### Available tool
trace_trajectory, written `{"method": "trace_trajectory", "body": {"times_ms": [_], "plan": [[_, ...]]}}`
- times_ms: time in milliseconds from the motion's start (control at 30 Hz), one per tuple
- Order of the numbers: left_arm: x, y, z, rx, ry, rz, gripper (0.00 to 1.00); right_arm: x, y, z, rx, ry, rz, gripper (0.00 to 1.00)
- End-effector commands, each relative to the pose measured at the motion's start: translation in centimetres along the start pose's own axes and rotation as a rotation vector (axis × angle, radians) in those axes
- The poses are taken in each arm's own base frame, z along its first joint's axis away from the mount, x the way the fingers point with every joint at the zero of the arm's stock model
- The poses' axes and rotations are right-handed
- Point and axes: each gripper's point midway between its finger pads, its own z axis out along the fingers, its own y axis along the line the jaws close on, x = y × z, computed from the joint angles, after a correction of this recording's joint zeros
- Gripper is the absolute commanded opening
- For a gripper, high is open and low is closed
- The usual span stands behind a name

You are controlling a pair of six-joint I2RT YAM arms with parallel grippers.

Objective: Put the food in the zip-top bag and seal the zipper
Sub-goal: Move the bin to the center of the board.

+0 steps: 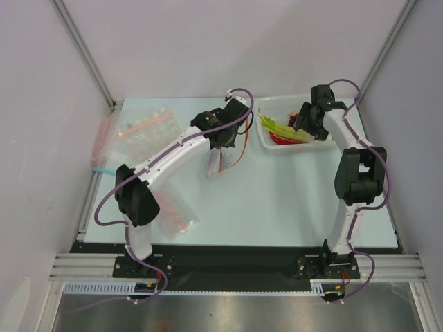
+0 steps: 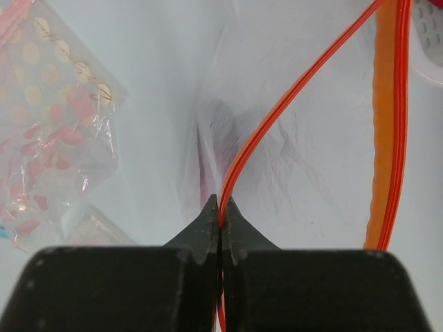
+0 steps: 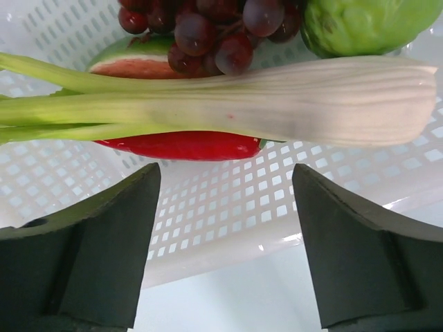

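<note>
My left gripper (image 1: pixel 220 138) is shut on the red-orange zipper (image 2: pixel 257 131) at the mouth edge of the clear zip-top bag (image 2: pixel 304 166). It holds the bag (image 1: pixel 220 163) up over the middle of the table, with the mouth gaping open. The celery (image 3: pixel 277 104) lies across the white basket (image 3: pixel 228 214), with the dark grapes (image 3: pixel 214 28) behind it. My right gripper (image 3: pixel 225 173) is open and empty just in front of the celery, at the basket's near rim. From above, this gripper (image 1: pixel 304 123) hovers over the basket (image 1: pixel 332 144), beside the celery (image 1: pixel 277 127).
The basket also holds a red pepper (image 3: pixel 180 145), a round green fruit (image 3: pixel 367 24) and a green-and-red piece (image 3: pixel 131 62). Clear bags printed with pink dots (image 1: pixel 173 218) lie at the back left (image 1: pixel 149 128) and near the left arm's base. A blue-strip bag (image 1: pixel 104 149) lies at the left edge.
</note>
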Motion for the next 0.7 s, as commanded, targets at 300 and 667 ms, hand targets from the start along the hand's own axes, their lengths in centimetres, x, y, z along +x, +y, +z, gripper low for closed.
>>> {"method": "trace_trajectory", "body": {"times_ms": [300,667], "plan": [[-2.8,1.1,-2.8,0.006,-0.093,-0.026,0.00,-5.3,4.6,-3.4,-0.323,-0.202,-0.374,0.77],[-2.6,1.1,-2.9,0.014,-0.080,-0.025,0.00,-4.1,7.6,-0.8,-0.439,-0.199,-0.675,0.81]]}}
